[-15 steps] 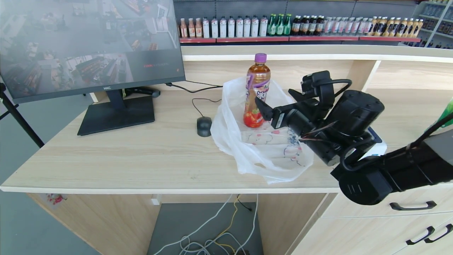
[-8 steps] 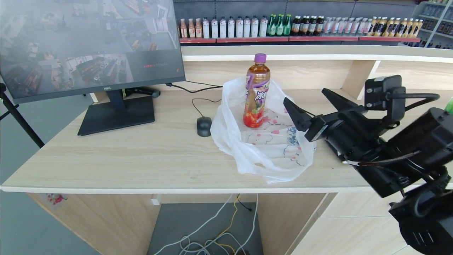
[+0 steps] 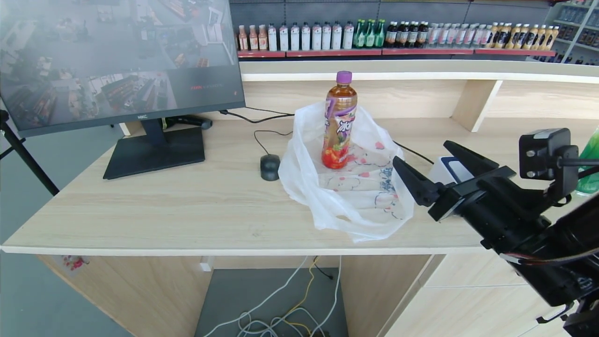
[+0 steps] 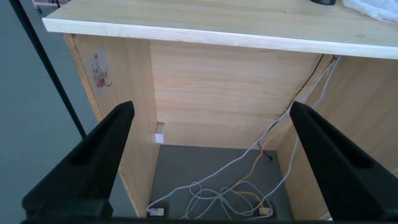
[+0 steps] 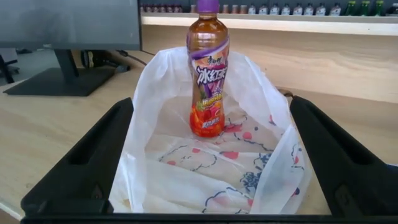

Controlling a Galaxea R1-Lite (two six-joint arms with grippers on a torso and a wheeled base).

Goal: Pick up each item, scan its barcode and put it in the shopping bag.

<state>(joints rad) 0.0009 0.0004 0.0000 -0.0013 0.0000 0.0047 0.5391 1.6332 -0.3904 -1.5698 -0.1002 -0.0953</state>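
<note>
The counter (image 3: 187, 206) is bearing a monitor (image 3: 117, 61) at far left and the shopping bag (image 3: 360, 196) at centre. The right gripper (image 3: 428, 159) is hovering spread and empty right of the bag; the left gripper (image 4: 211, 115) is gaping below the counter's near edge. The bottle (image 3: 339, 122) is standing upright inside the bag.

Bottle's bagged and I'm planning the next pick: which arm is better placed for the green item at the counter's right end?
Right, probably. The right gripper is open above the counter, close to the green item; the left gripper hangs open below the counter's edge, facing the cables.
</note>
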